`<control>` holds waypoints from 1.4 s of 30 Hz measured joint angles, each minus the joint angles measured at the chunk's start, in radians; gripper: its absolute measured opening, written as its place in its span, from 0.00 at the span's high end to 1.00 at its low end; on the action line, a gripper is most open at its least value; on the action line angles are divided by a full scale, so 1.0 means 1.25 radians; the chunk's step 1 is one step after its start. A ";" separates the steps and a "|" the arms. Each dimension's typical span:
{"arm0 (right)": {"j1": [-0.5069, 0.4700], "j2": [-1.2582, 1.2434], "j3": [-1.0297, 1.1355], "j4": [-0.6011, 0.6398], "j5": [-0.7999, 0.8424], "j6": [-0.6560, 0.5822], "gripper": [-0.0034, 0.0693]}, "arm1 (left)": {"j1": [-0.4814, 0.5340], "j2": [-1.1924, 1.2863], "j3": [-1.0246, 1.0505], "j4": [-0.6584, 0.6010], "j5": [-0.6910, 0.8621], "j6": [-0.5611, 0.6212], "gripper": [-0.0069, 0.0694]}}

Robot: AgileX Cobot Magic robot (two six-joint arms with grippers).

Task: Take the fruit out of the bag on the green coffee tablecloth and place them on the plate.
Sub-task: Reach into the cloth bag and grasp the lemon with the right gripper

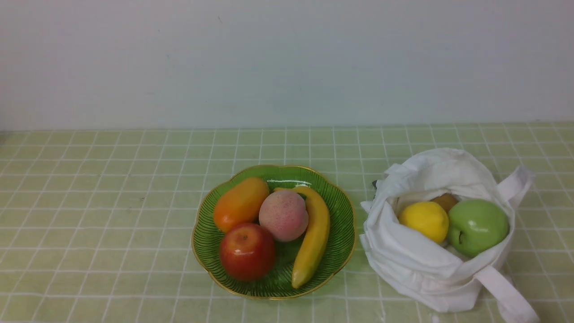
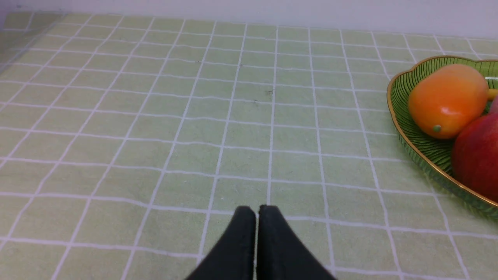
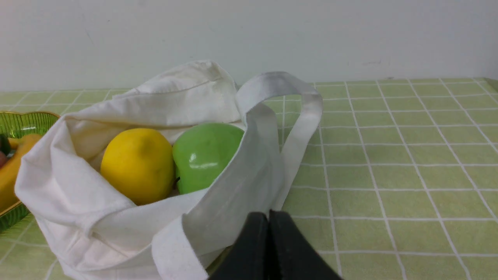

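Lemon (image 1: 423, 220), green apple (image 1: 477, 226) and a smaller golden-brown fruit (image 1: 446, 201) lie together inside the open white bag (image 1: 417, 264), which sits on the green checked tablecloth (image 1: 112, 215) just right of the plate (image 1: 278, 281). We see a red apple (image 1: 247, 251), peach (image 1: 283, 215), banana (image 1: 314, 242) and orange fruit (image 1: 241, 203) on that plate. Our left pincer (image 2: 256, 212) and right pincer (image 3: 268, 217) are both closed, holding nothing, the right one near the bag's strap (image 3: 299, 128).
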 joint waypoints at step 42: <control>0.000 0.000 -0.001 -0.023 0.004 -0.005 0.97 | 0.000 0.000 0.000 0.000 0.000 0.000 0.92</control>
